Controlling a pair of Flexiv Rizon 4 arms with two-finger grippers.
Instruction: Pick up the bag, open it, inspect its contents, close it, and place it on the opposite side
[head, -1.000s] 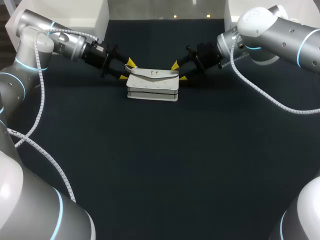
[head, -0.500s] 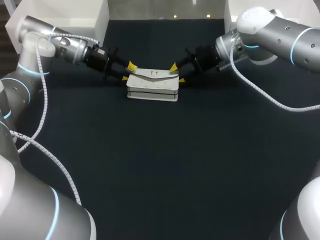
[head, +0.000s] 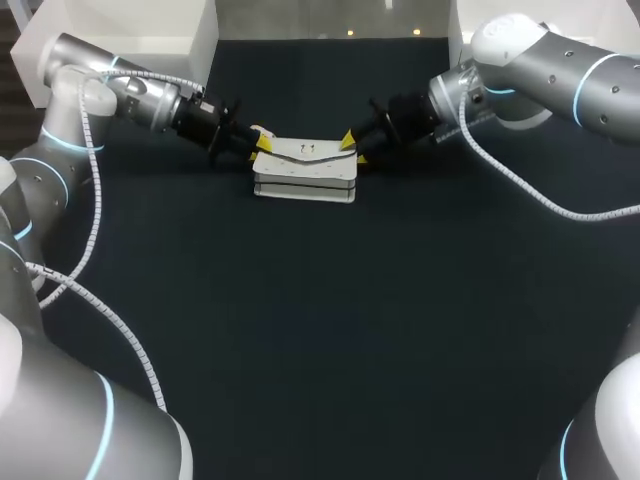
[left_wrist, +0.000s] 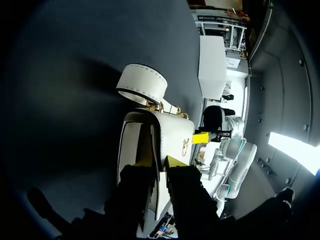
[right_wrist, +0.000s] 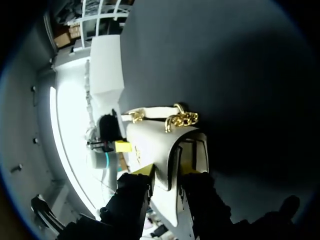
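Here the bag (head: 305, 172) stands between left gripper (head: 259, 139) and right gripper (head: 353, 148)

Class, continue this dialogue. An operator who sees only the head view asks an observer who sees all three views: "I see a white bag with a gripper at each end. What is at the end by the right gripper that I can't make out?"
Observer: A gold chain is attached to the bag, just ahead of the right gripper.
Operator: And at the other end?
Observer: A white strap curls into a loop ahead of the left gripper, joined to the bag by gold fittings.
Operator: What is the small mark on the flap?
Observer: It is a gold clasp, set on the flap.
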